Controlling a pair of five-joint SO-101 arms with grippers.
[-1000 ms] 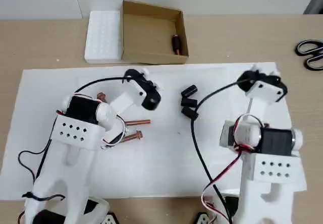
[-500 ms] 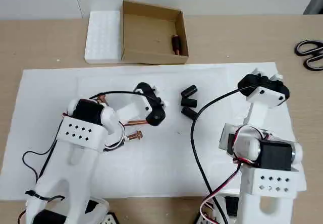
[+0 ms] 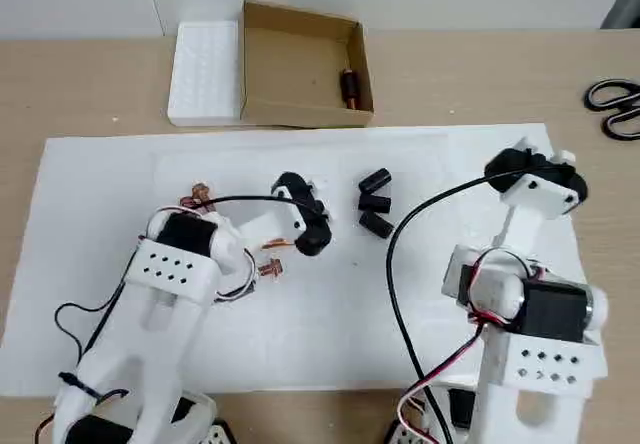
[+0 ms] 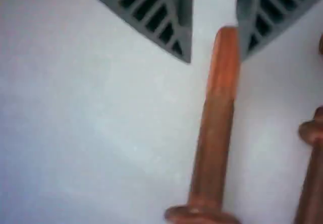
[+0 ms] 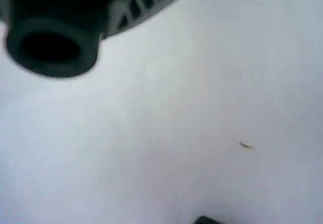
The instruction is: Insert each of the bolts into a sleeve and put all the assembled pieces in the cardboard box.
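Bolt [image 4: 214, 128], copper-coloured, lies on the white sheet [image 4: 91, 133] with its plain tip between the left jaws, which stand apart, one on each side of it. Its head points away from them, and a second bolt [image 4: 310, 168] lies just beside it, outside the jaws. The right jaws are clamped on a black sleeve [image 5: 50, 45] held above the sheet, three more sleeves [image 3: 374, 203] lie loose between the two pairs of jaws, and well beyond both, the cardboard box [image 3: 300, 116] on the table [image 3: 90, 84] holds one assembled piece [image 3: 349, 87] against its wall.
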